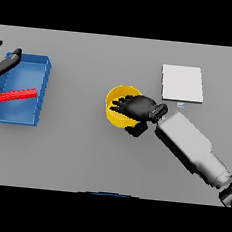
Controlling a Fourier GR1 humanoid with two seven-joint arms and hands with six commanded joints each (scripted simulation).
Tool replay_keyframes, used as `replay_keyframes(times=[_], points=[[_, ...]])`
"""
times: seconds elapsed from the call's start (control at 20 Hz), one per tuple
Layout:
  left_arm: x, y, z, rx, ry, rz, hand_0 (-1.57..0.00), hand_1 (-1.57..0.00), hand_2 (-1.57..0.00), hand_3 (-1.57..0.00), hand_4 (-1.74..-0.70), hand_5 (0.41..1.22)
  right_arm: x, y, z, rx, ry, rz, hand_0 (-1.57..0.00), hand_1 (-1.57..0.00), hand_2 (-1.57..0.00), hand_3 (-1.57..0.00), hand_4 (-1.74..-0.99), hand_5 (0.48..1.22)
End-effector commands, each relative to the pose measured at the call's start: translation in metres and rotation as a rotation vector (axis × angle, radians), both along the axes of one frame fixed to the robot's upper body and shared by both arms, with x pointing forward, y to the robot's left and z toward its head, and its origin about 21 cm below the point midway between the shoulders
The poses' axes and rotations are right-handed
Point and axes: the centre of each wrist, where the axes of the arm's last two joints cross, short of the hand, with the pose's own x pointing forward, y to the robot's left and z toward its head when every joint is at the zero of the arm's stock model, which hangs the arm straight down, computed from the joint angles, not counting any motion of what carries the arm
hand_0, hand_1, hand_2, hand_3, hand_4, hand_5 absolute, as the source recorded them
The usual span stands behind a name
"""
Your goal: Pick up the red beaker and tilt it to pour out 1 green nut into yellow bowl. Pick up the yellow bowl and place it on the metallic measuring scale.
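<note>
We saw the right hand (138, 108) over the yellow bowl (116, 108) at table centre, fingers spread across it, thumb curled under its five-o'clock rim; grasp unclear. The scale (182, 83) lay at two o'clock.

Bowl mid-table, bin off to the left, scale back right

The bowl (117, 107) sits around the middle of the table (84, 150), with the right hand (137, 109) reaching over its right side. The scale (182, 83) is just behind and to the right of it. Way over on the left there's a bin (41, 88) with a bar (14, 94) lying inside, and the left hand (5, 63) is over its back-left corner.
</note>
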Motion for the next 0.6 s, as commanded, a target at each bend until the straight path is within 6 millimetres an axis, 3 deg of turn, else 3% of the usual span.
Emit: replay_keyframes(times=[0.0,0.1,0.15,0.3,0.4,0.55], points=[[-0.0025,-0.0009,-0.0010,-0.001,-0.002,0.001,0.00,0.00,0.00,0.00,-0.71,0.686,0.0004,-0.0030,-0.0004,-0.001,0.007,-0.001,0.00,-0.02,-0.02,-0.04,-1.336,0.810],[-0.0016,0.0049,0.0014,0.001,-0.008,0.013,0.00,0.00,0.00,0.00,-0.71,0.691,0.0020,-0.0001,-0.0010,-0.015,0.010,-0.003,-0.29,-0.24,-0.18,-0.17,-1.387,0.873],[-0.0001,0.0040,0.0029,-0.003,-0.010,0.008,0.00,0.00,0.00,0.00,-0.72,0.692,0.0018,0.0000,-0.0015,-0.016,0.014,0.012,-0.54,-0.47,-0.31,-0.26,-1.420,0.943],[-0.0027,0.0012,-0.0012,0.000,-0.005,0.008,0.00,0.00,0.00,0.00,-0.72,0.693,0.0017,-0.0035,0.0016,-0.009,0.019,0.034,-1.05,-1.01,-0.87,-0.57,-1.552,1.079],[-0.0026,0.0022,0.0025,-0.002,-0.018,0.001,0.00,0.00,0.00,0.00,-0.72,0.696,0.0013,-0.0039,0.0016,0.008,0.014,0.040,-1.23,-1.21,-1.12,-0.83,-1.614,1.130],[-0.0013,0.0031,0.0044,0.009,-0.021,-0.002,0.00,0.00,0.00,0.00,-0.72,0.694,0.0036,-0.0063,0.0036,0.009,0.007,0.059,-1.40,-1.39,-1.22,-1.12,-1.676,1.174]])
